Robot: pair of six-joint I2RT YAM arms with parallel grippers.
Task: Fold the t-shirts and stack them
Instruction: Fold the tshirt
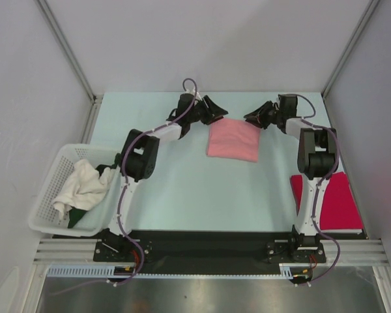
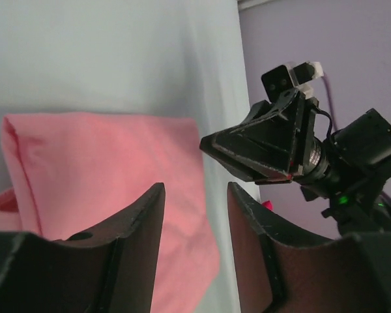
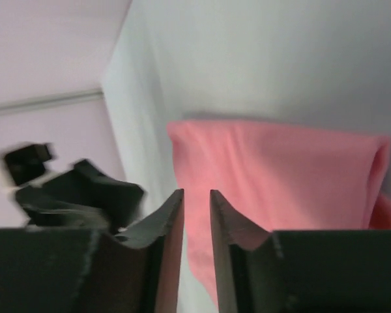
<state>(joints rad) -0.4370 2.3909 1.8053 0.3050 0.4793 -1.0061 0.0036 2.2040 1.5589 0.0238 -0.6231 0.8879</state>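
Observation:
A folded salmon-pink t-shirt (image 1: 233, 139) lies flat at the back middle of the table. My left gripper (image 1: 220, 111) hovers at its back left corner, jaws open with nothing between them. In the left wrist view the pink t-shirt (image 2: 98, 163) lies below and beyond the gripper (image 2: 195, 189). My right gripper (image 1: 249, 119) is at the shirt's back right corner. In the right wrist view its gripper (image 3: 196, 193) is open by a narrow gap, over the edge of the pink t-shirt (image 3: 280, 176), holding nothing. A magenta-red t-shirt (image 1: 342, 197) lies flat at the near right.
A white lattice basket (image 1: 44, 207) stands at the near left, holding a crumpled white cloth (image 1: 81, 184) and something dark green. Each wrist view shows the other gripper close by: the right gripper (image 2: 260, 147) and the left gripper (image 3: 85, 189). Enclosure walls ring the table.

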